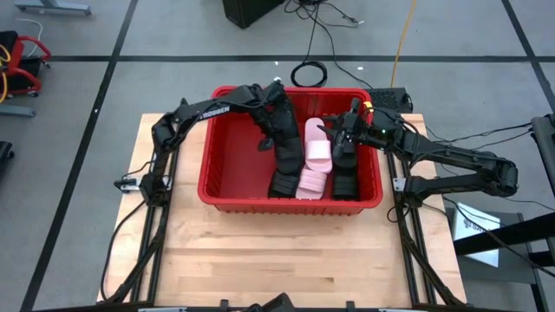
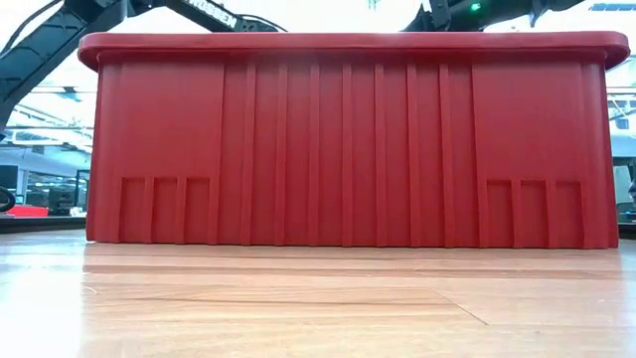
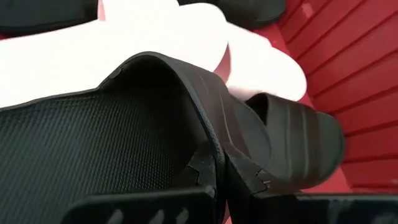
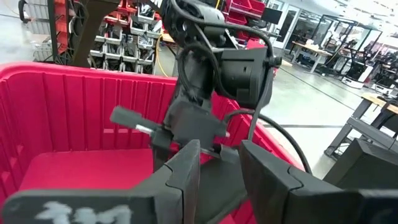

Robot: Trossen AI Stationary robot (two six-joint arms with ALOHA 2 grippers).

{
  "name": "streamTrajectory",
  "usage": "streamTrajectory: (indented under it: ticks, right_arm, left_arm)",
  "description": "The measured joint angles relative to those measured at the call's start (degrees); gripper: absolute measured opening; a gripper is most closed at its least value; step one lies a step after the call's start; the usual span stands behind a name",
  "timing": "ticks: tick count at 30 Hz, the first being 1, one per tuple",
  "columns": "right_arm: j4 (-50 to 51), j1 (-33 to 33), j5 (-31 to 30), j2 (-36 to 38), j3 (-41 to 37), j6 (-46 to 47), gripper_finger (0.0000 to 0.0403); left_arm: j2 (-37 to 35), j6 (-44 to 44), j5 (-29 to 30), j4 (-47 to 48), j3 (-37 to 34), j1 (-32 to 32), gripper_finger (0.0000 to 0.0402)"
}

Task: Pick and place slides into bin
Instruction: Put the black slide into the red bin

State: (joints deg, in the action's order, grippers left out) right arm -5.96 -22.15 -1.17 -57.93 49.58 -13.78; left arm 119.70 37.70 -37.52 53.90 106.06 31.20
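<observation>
The red bin stands at the table's middle and fills the low view. Inside it, two pale pink slides lie in the middle and a black slide lies beside them toward the right wall. My left gripper reaches into the bin from the far left and is shut on another black slide. My right gripper hovers open above the bin's far right part. It points level toward the left arm, with nothing between its fingers. My left gripper pinches the black slide's wide strap between its two fingers, with the ribbed outer face on one side and the footbed side on the other. The fingers slant down from the far left. The slide hangs below them, and its lower end is over about the bin's middle.
The bin's left half shows bare red floor. Wooden table top lies free in front of the bin. Cables and a dark box lie on the floor beyond the table's far edge.
</observation>
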Motion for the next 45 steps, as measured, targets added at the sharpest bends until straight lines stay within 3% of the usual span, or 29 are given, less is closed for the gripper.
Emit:
streamTrajectory:
  ticks: [22, 30, 39, 45]
  right_arm:
    - [0.01, 0.0, -0.01, 0.0, 0.0, 0.7, 0.0105]
    - [0.02, 0.0, 0.0, 0.0, 0.0, 1.09, 0.0105]
    - [0.02, 0.0, -0.02, 0.0, 0.0, 0.98, 0.0105]
    - [0.05, 0.0, -0.02, 0.0, 0.0, 0.96, 0.0105]
  left_arm:
    - [1.0, -0.64, -0.05, -0.5, -0.09, -4.22, 0.0011]
    - [1.02, -3.93, 5.37, -2.97, -0.11, -4.17, 0.0047]
    - [0.49, -6.93, 8.63, -3.87, -0.08, -4.39, 0.0122]
    - [0.34, -7.88, 12.8, 0.72, 3.3, -4.35, 0.0166]
